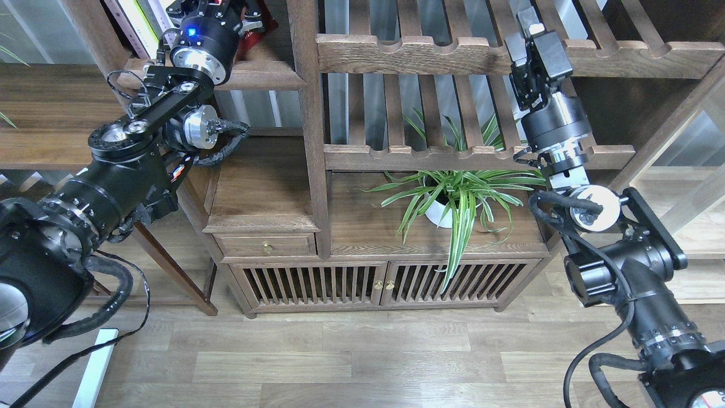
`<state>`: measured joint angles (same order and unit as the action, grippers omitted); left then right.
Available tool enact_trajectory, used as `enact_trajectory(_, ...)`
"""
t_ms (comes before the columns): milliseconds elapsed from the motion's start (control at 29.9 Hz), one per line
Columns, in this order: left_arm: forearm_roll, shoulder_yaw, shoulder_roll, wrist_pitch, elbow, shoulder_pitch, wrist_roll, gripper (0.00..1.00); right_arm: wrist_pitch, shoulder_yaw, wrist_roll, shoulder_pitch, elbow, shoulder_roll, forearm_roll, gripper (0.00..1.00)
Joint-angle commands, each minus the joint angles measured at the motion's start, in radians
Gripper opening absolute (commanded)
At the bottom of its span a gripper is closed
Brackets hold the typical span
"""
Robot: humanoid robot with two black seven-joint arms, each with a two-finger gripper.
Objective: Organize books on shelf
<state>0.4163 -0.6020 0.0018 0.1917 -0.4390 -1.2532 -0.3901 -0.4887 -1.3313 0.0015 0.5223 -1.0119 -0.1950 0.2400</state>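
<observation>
The shelf [266, 79] is the flat dark-brown board at the top left. Two pale books [136, 25] lean on it at its left end, cut off by the top edge; their covers are hidden. The red book [265, 29] shows as a small red patch to the right of my left gripper [226, 8]. That gripper is over the shelf at the top edge, touching or just in front of the red book, with its fingers mostly out of view. My right gripper [531, 28] is raised in front of the upper slatted rail, holding nothing that I can see.
A vertical wooden post [308, 113] stands just right of the shelf. Slatted shelves with scalloped rails [408, 54] fill the middle. A potted spider plant [453, 198] stands on the low cabinet [266, 198], which has a drawer and slatted doors.
</observation>
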Motion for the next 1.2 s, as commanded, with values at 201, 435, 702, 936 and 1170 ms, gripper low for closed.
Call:
enact_trajectory(201, -0.001, 0.004, -0.002, 0.012, -0.01, -0.009, -0.013, 0.31, 0.0, 0.006, -0.003, -0.001, -0.001, 0.002, -0.001, 0.73)
enact_trajectory(435, -0.002, 0.005, 0.003, 0.06, -0.03, -0.017, -0.01, 0.36, 0.0, 0.015, -0.003, 0.001, 0.001, 0.002, -0.001, 0.73)
enact_trajectory(702, -0.004, -0.012, 0.012, 0.164, -0.055, -0.025, -0.004, 0.46, 0.0, 0.02, -0.005, 0.005, 0.003, 0.006, -0.002, 0.73)
enact_trajectory(936, -0.004, -0.005, 0.069, 0.181, -0.104, -0.025, 0.036, 0.52, 0.0, 0.038, -0.006, 0.002, 0.006, 0.009, -0.004, 0.73)
enact_trajectory(1170, -0.004, -0.005, 0.13, 0.181, -0.184, -0.025, 0.039, 0.56, 0.0, 0.043, -0.006, 0.001, 0.006, 0.008, -0.005, 0.73)
